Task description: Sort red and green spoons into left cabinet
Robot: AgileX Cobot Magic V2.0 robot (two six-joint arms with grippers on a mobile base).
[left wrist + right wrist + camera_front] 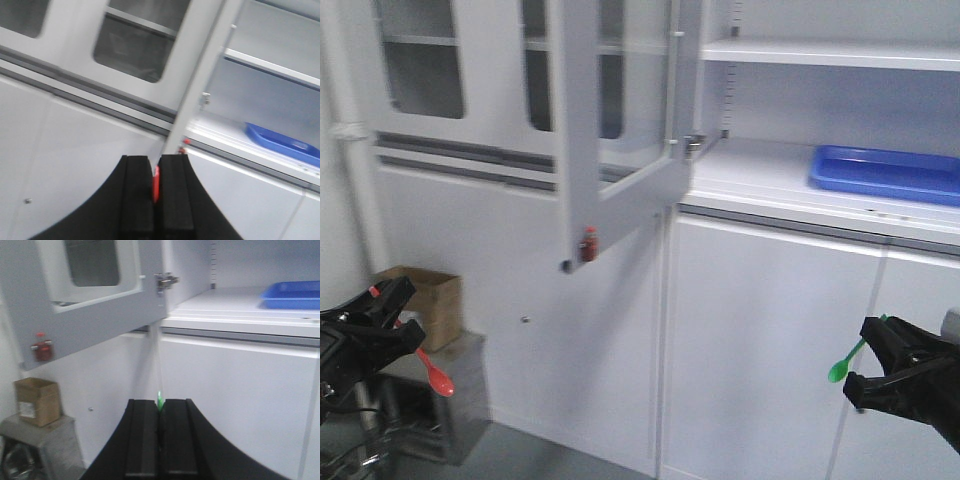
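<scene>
Spoons hang far apart in the front view: red spoon (438, 378) pinched in the left gripper (405, 312), green spoon (840, 370) in the right gripper (862, 355). Each wrist view, left then right, shows pads clamped on thin, light, slick plastic that may swivel; a mid-handle hold seems safest.

Glossy plastic red spoon (440, 380), green spoon (838, 371); matt metal cabinet (750, 178); smooth blue tray (885, 172).

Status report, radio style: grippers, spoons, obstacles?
Left gripper shut on red spoon. Right gripper shut on green spoon. Neither in cabinet yet. Open door juts out ahead.
</scene>
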